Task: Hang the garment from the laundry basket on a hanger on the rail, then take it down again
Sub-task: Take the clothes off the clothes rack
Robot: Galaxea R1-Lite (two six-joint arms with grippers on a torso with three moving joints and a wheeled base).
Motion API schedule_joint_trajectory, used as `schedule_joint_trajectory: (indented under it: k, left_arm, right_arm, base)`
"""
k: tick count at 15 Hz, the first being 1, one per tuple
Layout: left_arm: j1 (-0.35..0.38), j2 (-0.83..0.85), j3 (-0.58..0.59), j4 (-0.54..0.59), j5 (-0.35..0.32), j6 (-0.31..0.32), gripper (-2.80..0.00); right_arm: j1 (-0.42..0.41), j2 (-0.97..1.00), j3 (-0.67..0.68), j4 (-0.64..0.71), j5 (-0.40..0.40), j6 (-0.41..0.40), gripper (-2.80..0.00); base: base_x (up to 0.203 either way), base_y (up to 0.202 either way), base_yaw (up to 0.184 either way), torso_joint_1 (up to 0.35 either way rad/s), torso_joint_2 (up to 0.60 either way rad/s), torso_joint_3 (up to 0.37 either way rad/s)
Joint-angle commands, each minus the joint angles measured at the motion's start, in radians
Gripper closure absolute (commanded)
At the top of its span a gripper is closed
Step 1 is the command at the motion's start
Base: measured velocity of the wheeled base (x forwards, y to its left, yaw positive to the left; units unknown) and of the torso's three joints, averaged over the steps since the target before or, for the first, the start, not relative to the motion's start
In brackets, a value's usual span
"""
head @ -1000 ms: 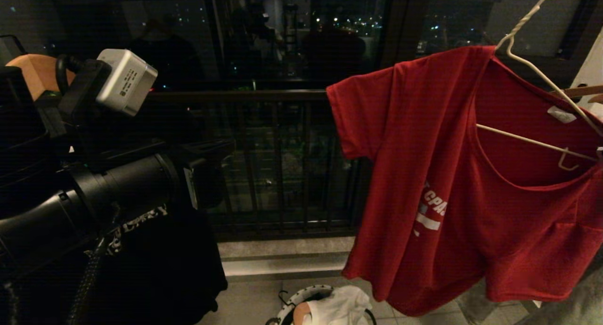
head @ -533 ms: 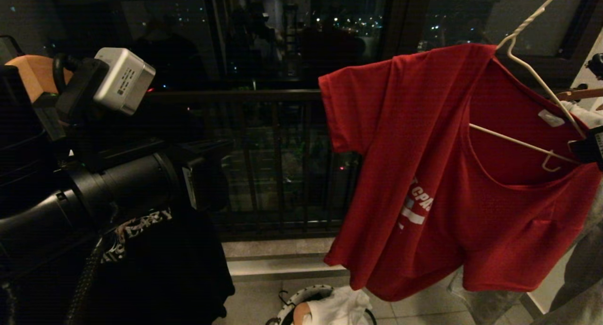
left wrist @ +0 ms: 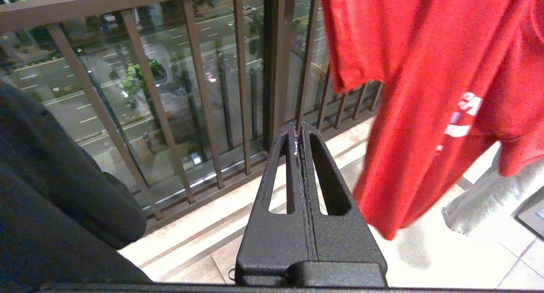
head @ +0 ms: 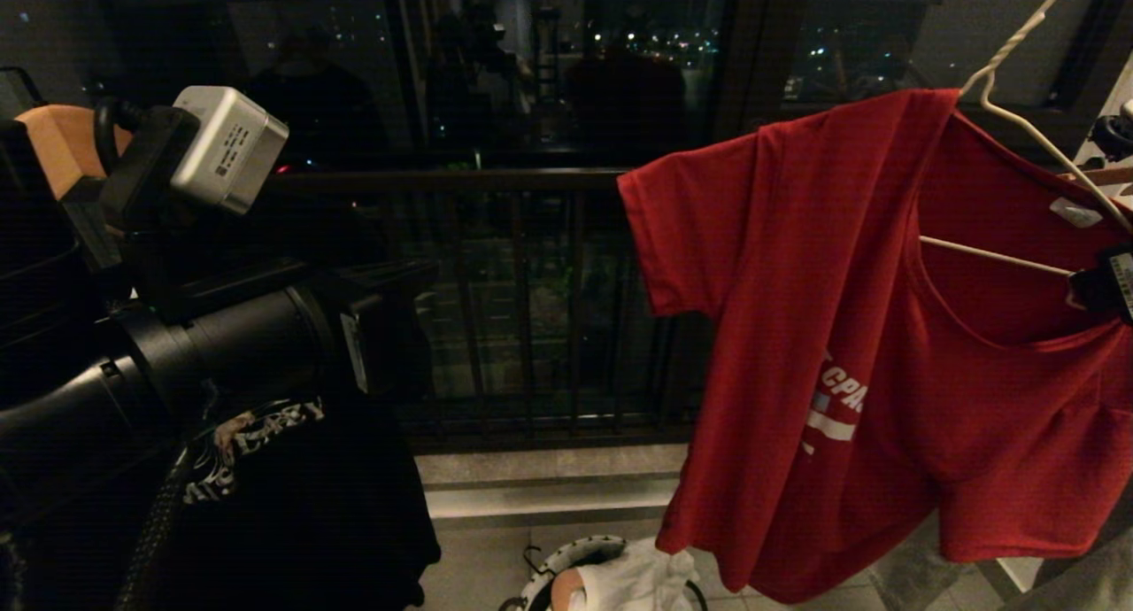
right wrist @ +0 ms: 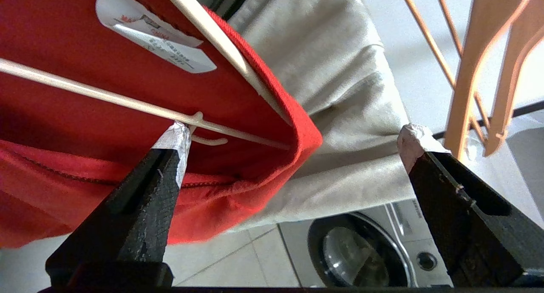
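Observation:
The garment (head: 850, 328), a red T-shirt with white chest lettering, hangs on the thin white wire hanger (head: 1018, 124) at the right; the hanger's hook runs out of the top of the head view and the rail is out of view. My right gripper (right wrist: 293, 140) is open at the garment's (right wrist: 85, 127) right shoulder. One of its taped fingertips (right wrist: 176, 136) touches the hanger's (right wrist: 127, 100) small side hook, and the red shoulder seam lies between the two tips. The laundry basket (head: 553, 568) stands on the floor below. My left gripper (left wrist: 300, 129) is shut and empty, held left of the garment (left wrist: 425, 72).
A white cloth (head: 637, 580) lies in the basket. A black printed T-shirt (head: 292, 505) hangs at the left behind my left arm (head: 177, 354). A balcony railing (head: 496, 181) runs behind. Beige cloth (right wrist: 340, 93), wooden hangers (right wrist: 488, 72) and a washing machine (right wrist: 361, 250) lie beyond the right gripper.
The garment and hanger swung to the left and then back to the right. A black finger of my right gripper came into view at the right edge by the hanger's bar.

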Motion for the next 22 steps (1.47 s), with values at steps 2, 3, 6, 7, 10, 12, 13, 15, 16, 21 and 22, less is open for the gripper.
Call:
schedule_joint_trajectory:
  k: [2,3,6,7,10,12,13,15,16,21,22]
  left_arm:
    - [0.000,0.000,0.000,-0.003,0.001,0.000,0.00]
    - [0.000,0.001,0.000,-0.003,0.001,0.000,0.00]
    - [0.000,0.003,0.001,-0.003,0.001,0.000,0.00]
    - [0.000,0.004,0.001,-0.003,0.001,0.000,0.00]
    - [0.000,0.004,0.001,-0.003,0.001,0.000,0.00]
    - [0.000,0.003,0.001,-0.003,0.001,0.000,0.00]
    - [0.000,0.003,0.001,-0.003,0.001,0.000,0.00]
    - [0.000,0.001,0.001,-0.003,0.001,0.000,0.00]
    - [0.000,0.001,0.001,-0.003,0.001,0.000,0.00]
    - [0.000,0.000,0.001,-0.003,0.001,0.001,0.00]
    - [0.000,0.000,0.001,-0.003,0.001,0.001,0.00]
  right_arm:
    - [-0.009,-0.029,-0.002,0.003,-0.005,-0.014,-2.80]
    - [-0.009,-0.034,-0.001,0.003,-0.006,-0.021,-2.80]
    - [-0.037,-0.035,0.007,0.003,-0.006,-0.023,-2.80]
    - [-0.053,-0.033,0.011,0.003,-0.005,-0.023,-2.80]
    - [-0.090,-0.014,0.033,0.002,-0.003,-0.027,-2.80]
    - [-0.097,-0.002,0.043,0.002,-0.002,-0.029,-2.80]
    - [-0.098,-0.002,0.045,0.002,-0.002,-0.030,-2.80]
    - [-0.098,-0.003,0.045,0.003,-0.003,-0.033,-2.80]
    - [-0.098,-0.005,0.045,0.006,-0.003,-0.036,-2.80]
    - [-0.098,-0.018,0.044,0.035,-0.005,-0.038,-2.80]
    - [-0.098,-0.020,0.045,0.048,-0.005,-0.038,-2.80]
  base:
    - [0.000,0.000,0.000,0.000,0.00,0.000]
    - [0.000,0.000,0.000,0.000,0.00,0.000]
    - [0.000,0.000,0.000,0.000,0.00,0.000]
    - [0.000,0.000,0.000,0.000,0.00,0.000]
    - [0.000,0.000,0.000,0.000,0.00,0.000]
    - [0.000,0.000,0.000,0.000,0.00,0.000]
    - [0.000,0.000,0.000,0.000,0.00,0.000]
    - [0.000,0.000,0.000,0.000,0.00,0.000]
    - [0.000,0.000,0.000,0.000,0.00,0.000]
    - [0.000,0.000,0.000,0.000,0.00,0.000]
    - [0.000,0.000,0.000,0.000,0.00,0.000]
